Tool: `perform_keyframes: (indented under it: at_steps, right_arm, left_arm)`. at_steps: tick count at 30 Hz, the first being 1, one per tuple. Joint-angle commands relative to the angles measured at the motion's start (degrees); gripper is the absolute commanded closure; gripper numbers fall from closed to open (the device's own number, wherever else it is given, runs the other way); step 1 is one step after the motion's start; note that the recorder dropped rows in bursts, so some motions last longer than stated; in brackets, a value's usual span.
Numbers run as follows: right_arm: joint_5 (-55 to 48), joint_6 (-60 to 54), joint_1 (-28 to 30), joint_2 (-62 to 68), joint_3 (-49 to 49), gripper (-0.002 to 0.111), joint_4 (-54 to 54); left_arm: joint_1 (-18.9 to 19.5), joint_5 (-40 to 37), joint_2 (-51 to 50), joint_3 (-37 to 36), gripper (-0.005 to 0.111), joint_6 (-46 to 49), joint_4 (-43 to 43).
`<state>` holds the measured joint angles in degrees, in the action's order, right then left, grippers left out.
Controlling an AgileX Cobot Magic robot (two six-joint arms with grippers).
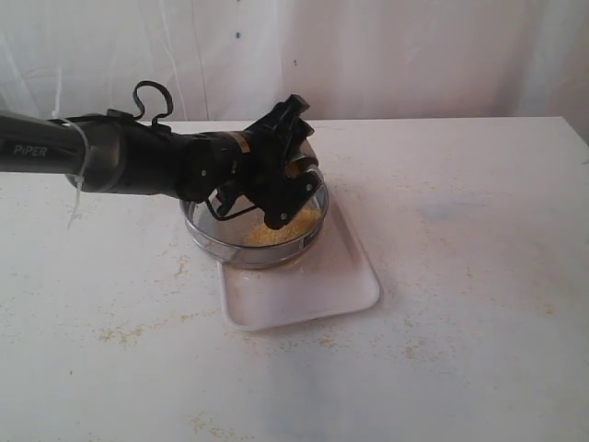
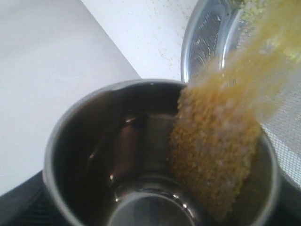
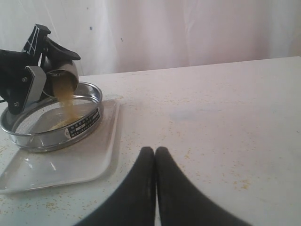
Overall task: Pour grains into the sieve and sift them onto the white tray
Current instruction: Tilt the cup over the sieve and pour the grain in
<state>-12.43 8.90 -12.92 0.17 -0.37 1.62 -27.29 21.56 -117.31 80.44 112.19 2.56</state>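
Note:
My left gripper (image 1: 293,166) is shut on a small steel cup (image 2: 94,141), tipped mouth-down over the sieve (image 1: 210,241). A stream of yellow-beige grains (image 2: 216,155) slides out of the cup and falls onto the mesh, where a small heap of grains (image 1: 276,232) lies. The sieve, a round steel ring with a dark label (image 3: 81,126), stands on the far end of the white tray (image 1: 313,295). The right wrist view shows the cup (image 3: 65,79) and the falling grains (image 3: 69,101). My right gripper (image 3: 155,151) is shut on nothing, high over the table away from the tray (image 3: 70,165).
Yellowish specks (image 1: 120,333) are scattered over the white table (image 1: 479,276). A white curtain (image 1: 414,55) hangs behind the table's far edge. The left arm (image 1: 101,157) reaches in from the left, above the table.

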Motion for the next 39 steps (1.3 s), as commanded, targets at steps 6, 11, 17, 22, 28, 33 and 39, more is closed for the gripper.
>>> perform_keyframes:
  at_steps: [6,11,17,22,28,33,39]
  right_arm:
    - [-0.16,0.05,0.37,-0.17,0.37,0.108,0.03]
    - [-0.16,0.05,0.37,-0.17,0.37,0.108,0.03]
    - [-0.27,0.05,0.37,-0.17,0.37,0.108,0.06]
    - [-0.27,0.05,0.37,-0.17,0.37,0.108,0.06]
    - [-0.14,0.05,0.37,-0.17,0.37,0.108,0.06]
    - [-0.14,0.05,0.37,-0.17,0.37,0.108,0.06]
    - [-0.14,0.05,0.37,-0.17,0.37,0.108,0.06]
  left_arm:
    - [3.17,3.47,0.69,0.05,0.107,8.86,-0.21]
    - [3.27,18.72,0.69,-5.33,0.107,8.86,-3.28]
    - [3.80,25.36,0.69,-9.74,0.107,8.86,-3.53]
    - [3.92,27.08,0.69,-9.95,0.107,8.86,-3.66]
    - [3.92,27.77,0.69,-9.95,0.107,8.86,-9.72]
    - [3.92,27.77,0.69,-9.95,0.107,8.86,-12.42]
    - [3.92,27.31,0.69,-11.53,0.107,8.86,-14.15]
